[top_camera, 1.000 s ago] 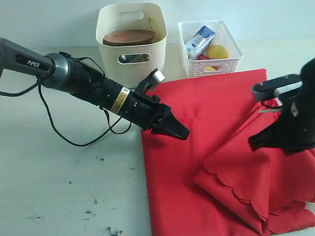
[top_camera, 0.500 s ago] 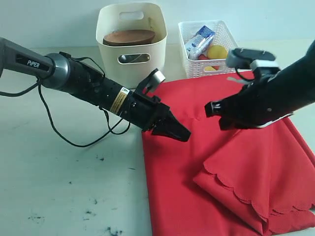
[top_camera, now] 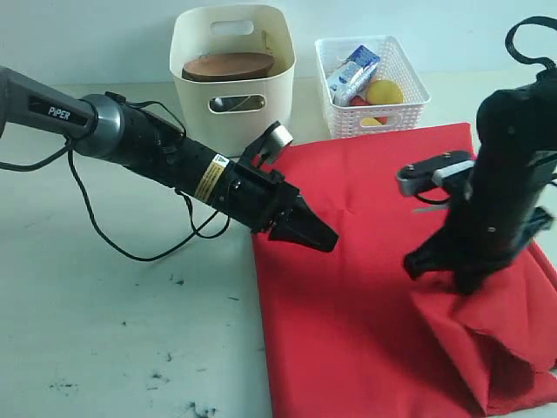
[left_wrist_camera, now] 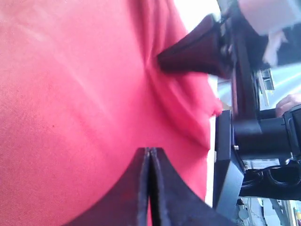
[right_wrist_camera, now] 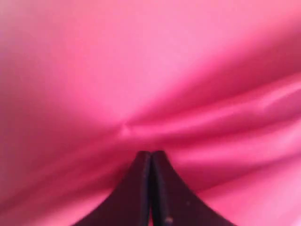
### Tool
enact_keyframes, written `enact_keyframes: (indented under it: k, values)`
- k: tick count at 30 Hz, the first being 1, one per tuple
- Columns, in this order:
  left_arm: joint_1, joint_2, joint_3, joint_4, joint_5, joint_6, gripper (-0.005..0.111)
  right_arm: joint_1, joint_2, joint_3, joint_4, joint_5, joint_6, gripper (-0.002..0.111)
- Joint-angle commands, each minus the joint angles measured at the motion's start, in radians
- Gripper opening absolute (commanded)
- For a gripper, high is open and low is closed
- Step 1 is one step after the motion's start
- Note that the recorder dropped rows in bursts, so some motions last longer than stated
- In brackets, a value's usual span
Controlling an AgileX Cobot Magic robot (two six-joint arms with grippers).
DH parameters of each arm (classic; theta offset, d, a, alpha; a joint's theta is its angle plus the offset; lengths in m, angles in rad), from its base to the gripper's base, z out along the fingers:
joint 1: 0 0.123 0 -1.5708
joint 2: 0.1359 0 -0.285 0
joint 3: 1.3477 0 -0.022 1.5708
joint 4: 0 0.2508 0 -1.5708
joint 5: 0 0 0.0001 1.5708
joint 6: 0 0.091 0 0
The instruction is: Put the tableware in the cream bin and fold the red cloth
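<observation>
The left gripper (top_camera: 315, 235) is shut, its two fingers pressed flat together with nothing between them. It sits low over the red cloth (top_camera: 348, 331) close to the cloth's left edge, and I cannot tell whether the tip touches the fabric. The right gripper (right_wrist_camera: 150, 157) is also closed tight and points down into the right part of the cloth. Creases spread out from its tip, but I cannot tell whether any fabric is caught between the jaws.

The cloth lies spread on the pale table (top_camera: 104, 331), and its near right part is bunched into a folded heap under the right gripper. Beyond the cloth's far left corner stands the cream bin (top_camera: 196, 96), with the brown wooden plate (top_camera: 228, 66) lying inside near the top. Just beside the bin, at the cloth's far edge, is a white basket (top_camera: 409, 109) holding a small carton (top_camera: 352, 74) and a yellow fruit (top_camera: 385, 91). A black cable (top_camera: 130, 248) loops on the table below the left arm.
</observation>
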Motion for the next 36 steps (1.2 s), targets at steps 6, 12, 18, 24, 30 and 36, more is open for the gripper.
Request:
enact_keyframes:
  k: [6,12,18,24,30,36]
  values:
    - [0.003,0.005,0.002,-0.005,-0.015,-0.004,0.000,-0.002,-0.533,0.060,-0.796,0.161,0.828,0.000]
    - [0.003,-0.019,0.002,-0.005,-0.015,0.053,0.000,-0.002,-0.632,0.060,-0.390,-0.239,0.500,0.000]
    - [0.008,-0.202,0.002,-0.005,-0.015,0.113,0.000,-0.002,-0.454,0.060,-0.183,-0.278,0.347,0.000]
    - [0.052,-0.434,0.036,-0.005,-0.015,0.134,0.000,-0.002,-0.265,0.060,-0.130,-0.321,0.347,0.000]
    - [0.153,-0.682,0.233,-0.039,-0.015,0.209,0.000,-0.002,-0.116,0.060,-0.047,-0.431,0.247,0.000]
    - [0.286,-0.905,0.466,-0.068,-0.015,0.265,0.000,-0.002,0.041,0.060,-0.052,-0.441,0.235,0.000]
